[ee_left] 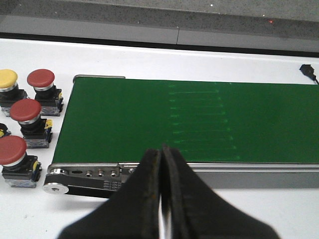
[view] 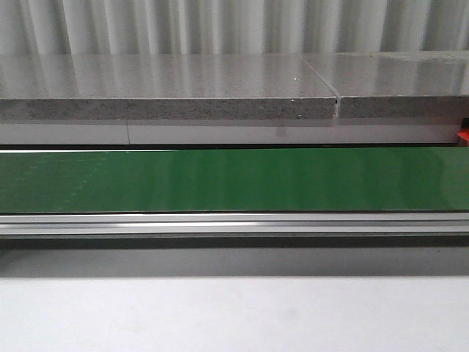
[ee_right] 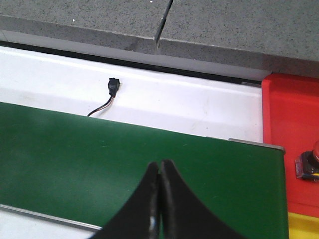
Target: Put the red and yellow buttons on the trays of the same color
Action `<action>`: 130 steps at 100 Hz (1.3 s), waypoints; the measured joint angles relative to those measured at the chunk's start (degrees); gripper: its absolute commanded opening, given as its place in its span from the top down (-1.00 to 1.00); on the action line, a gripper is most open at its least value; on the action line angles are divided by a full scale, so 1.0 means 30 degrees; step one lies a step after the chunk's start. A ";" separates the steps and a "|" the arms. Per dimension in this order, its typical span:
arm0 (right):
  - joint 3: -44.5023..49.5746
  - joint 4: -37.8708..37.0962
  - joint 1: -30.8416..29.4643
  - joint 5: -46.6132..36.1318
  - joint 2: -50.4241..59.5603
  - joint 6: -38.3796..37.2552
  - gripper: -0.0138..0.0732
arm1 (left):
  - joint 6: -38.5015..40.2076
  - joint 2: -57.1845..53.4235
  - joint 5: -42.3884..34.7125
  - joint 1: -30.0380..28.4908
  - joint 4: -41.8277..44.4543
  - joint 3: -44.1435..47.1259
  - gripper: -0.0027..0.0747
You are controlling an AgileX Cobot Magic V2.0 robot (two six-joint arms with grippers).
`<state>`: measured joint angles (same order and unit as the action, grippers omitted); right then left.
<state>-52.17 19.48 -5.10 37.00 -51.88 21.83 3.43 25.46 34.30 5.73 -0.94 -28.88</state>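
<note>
In the left wrist view, three red buttons (ee_left: 41, 78) (ee_left: 25, 110) (ee_left: 11, 150) and one yellow button (ee_left: 7, 78) stand on the white table beside the end of the green conveyor belt (ee_left: 189, 119). My left gripper (ee_left: 161, 149) is shut and empty, over the belt's near rail. In the right wrist view, a red tray (ee_right: 291, 134) lies past the belt's end with one red button (ee_right: 309, 164) on it, and a corner of the yellow tray (ee_right: 304, 228) shows beside it. My right gripper (ee_right: 159, 163) is shut and empty above the belt (ee_right: 99, 159).
A grey stone shelf (view: 168, 95) runs behind the belt (view: 234, 180). A black cable with a plug (ee_right: 112, 85) lies on the white strip behind the belt. The belt's aluminium rail (view: 234, 222) edges the white table (view: 234, 315) in front.
</note>
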 measured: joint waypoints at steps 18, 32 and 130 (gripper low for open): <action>0.0000 0.0000 0.0000 0.0000 0.0000 0.0000 0.90 | 0.0000 0.0000 0.0000 0.0000 0.0000 0.0000 0.99; 0.0000 0.0000 0.0000 0.0000 0.0000 0.0000 0.90 | 0.0000 0.0000 0.0000 0.0000 0.0000 0.0000 0.98; 0.0000 0.0000 0.0000 0.0000 0.0000 0.0040 0.90 | 0.3227 0.0810 0.0841 -0.0624 0.1466 -0.1754 -0.77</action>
<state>-52.17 19.48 -5.10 37.00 -51.88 21.95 13.11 27.89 36.82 3.85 3.46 -34.15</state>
